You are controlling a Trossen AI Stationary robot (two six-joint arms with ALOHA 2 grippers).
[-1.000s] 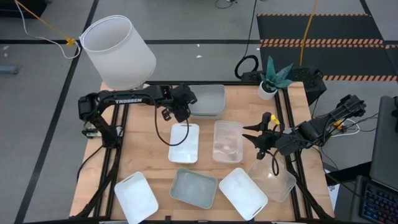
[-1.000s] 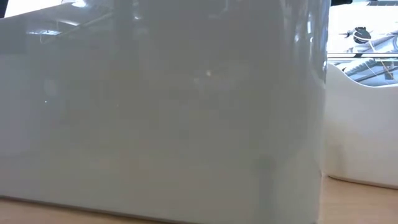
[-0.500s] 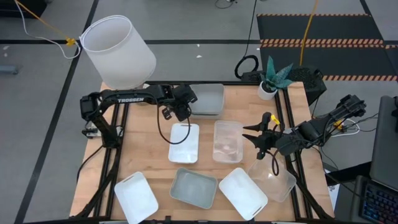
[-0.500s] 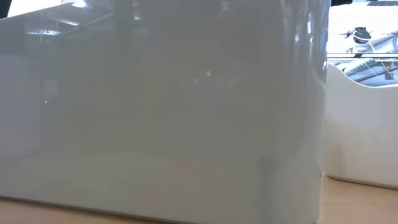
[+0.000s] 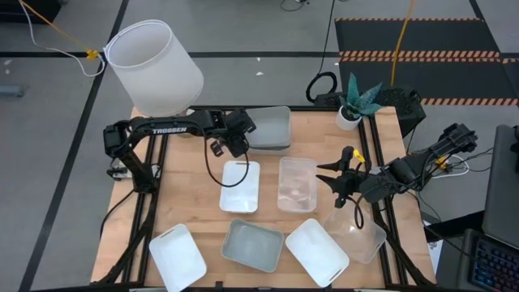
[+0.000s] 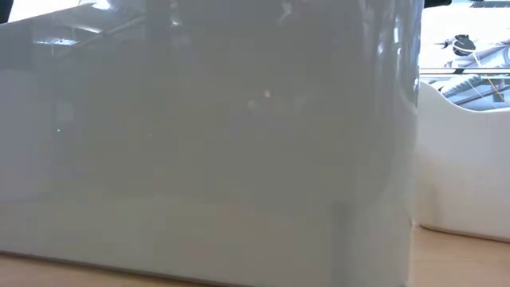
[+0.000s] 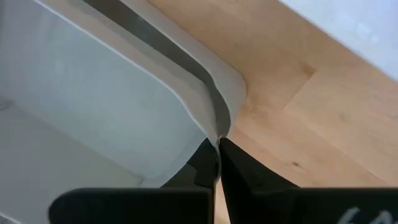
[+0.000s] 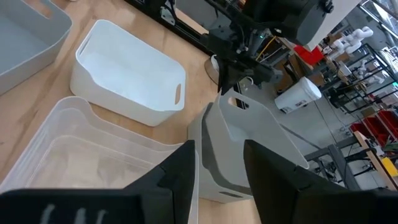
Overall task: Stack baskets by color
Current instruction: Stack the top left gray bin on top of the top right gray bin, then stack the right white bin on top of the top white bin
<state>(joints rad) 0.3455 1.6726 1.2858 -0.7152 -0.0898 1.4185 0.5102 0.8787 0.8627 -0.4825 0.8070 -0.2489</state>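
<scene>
My left gripper (image 5: 242, 139) is shut on a grey-blue basket (image 5: 271, 130) at the table's far middle. My right gripper (image 5: 320, 173) stands open in the air over the right side, beside a clear basket (image 5: 297, 183), holding nothing. A white basket (image 5: 241, 185) rests flat in the middle. Along the near edge lie a white basket (image 5: 177, 255), a grey-blue basket (image 5: 252, 243), another white basket (image 5: 316, 250) and a clear basket (image 5: 357, 234). In the right wrist view the held basket (image 8: 249, 134) looks tilted. My left gripper pinches the grey-blue basket's rim (image 7: 217, 127) close to a rounded corner, one finger inside the wall and one outside. The fingers (image 7: 245, 177) slant down from above on the basket's left end. That end seems raised, with the basket's far part down.
A big white lampshade (image 5: 154, 65) stands off the table's far left corner, and a small plant pot (image 5: 349, 116) sits at the far right corner. In the low view a grey-blue basket wall (image 6: 207, 143) fills most of the picture, a white basket (image 6: 466, 159) beside it.
</scene>
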